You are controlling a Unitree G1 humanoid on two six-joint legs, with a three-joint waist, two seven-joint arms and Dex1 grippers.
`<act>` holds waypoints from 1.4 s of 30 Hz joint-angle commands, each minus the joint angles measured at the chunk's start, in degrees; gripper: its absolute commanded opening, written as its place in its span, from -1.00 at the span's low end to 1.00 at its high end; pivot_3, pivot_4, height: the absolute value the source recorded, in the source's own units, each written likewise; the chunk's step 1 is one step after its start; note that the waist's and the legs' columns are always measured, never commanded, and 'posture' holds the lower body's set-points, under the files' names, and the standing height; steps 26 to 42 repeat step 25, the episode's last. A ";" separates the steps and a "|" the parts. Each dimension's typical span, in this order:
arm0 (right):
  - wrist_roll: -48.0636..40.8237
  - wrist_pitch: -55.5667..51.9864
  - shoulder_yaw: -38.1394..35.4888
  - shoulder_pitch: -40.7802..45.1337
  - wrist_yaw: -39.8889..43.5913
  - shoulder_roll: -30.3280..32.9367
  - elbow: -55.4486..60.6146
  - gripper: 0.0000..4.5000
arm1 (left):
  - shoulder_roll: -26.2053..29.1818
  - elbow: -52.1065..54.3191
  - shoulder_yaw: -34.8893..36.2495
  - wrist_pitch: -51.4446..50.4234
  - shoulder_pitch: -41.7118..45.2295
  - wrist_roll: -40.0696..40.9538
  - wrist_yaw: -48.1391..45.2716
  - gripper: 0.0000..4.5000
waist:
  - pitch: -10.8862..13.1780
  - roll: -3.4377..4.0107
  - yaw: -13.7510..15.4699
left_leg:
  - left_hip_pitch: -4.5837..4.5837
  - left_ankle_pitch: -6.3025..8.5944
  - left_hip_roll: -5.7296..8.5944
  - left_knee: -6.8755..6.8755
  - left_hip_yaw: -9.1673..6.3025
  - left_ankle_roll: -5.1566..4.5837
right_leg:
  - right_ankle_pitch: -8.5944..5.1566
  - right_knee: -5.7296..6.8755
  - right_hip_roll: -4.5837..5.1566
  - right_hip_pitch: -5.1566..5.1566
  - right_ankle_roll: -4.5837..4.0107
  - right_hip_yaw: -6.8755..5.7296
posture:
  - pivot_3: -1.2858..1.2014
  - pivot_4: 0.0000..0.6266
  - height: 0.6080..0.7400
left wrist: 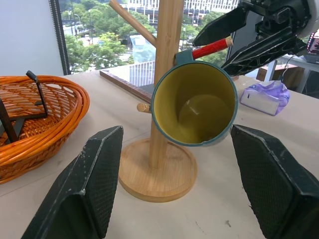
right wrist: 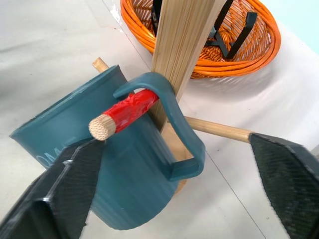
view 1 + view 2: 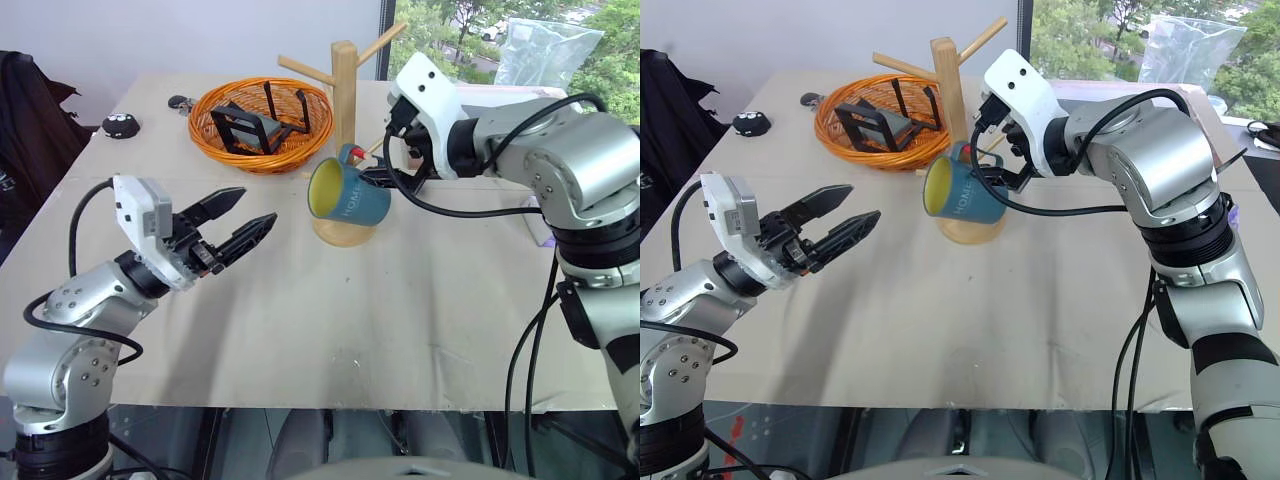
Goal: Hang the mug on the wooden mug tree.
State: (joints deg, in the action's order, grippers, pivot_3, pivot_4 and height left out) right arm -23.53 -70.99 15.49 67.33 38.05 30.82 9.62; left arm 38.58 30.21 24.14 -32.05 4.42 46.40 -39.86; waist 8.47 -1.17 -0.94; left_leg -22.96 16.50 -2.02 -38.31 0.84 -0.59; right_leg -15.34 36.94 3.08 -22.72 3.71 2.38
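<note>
A: Item one, nearest the front edge of the table (image 3: 300, 340)?

B: Left gripper (image 3: 243, 223), held above the tabletop, fingers spread apart, nothing between them. It is pointed toward the mug and kept well apart from it.

A: Item two?

B: Mug (image 3: 350, 193), teal-blue outside, yellow inside. It is hung by its loop handle (image 2: 179, 124) on the red-wrapped peg (image 2: 130, 108) of the mug tree (image 3: 344, 100). The body is tipped, with the mouth turned toward the left gripper; pale lettering is seen on the side. It is carried clear of the round base (image 1: 164, 174).

A: Item three?

B: Right gripper (image 2: 174, 179), placed just beside the mug at its handle side. Its fingers (image 2: 67, 189) are spread wide, one on each side of the handle; no grip on the mug is seen.

A: Mug tree itself?

B: Light-wood post, stood upright on the round base at mid-table, with bare pegs angled upward near the top.

A: Farther back?

B: Orange basket (image 3: 262, 123), set behind and to the left of the tree, with black stands laid inside. A small black object (image 3: 121, 125) is noted near the far left edge.
</note>
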 commanded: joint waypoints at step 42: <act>1.70 64.61 -33.92 -83.88 11.70 -10.72 6.92 0.97 | -5.02 -7.75 -20.52 19.12 -18.50 -27.68 0.97 0.56 | -0.14 -0.11 -0.32 | 1.25 0.18 -0.13 0.10 0.32 -0.30 | -0.04 -0.10 -0.22 1.11 -0.01 0.27 | 0.03 -0.52 0.95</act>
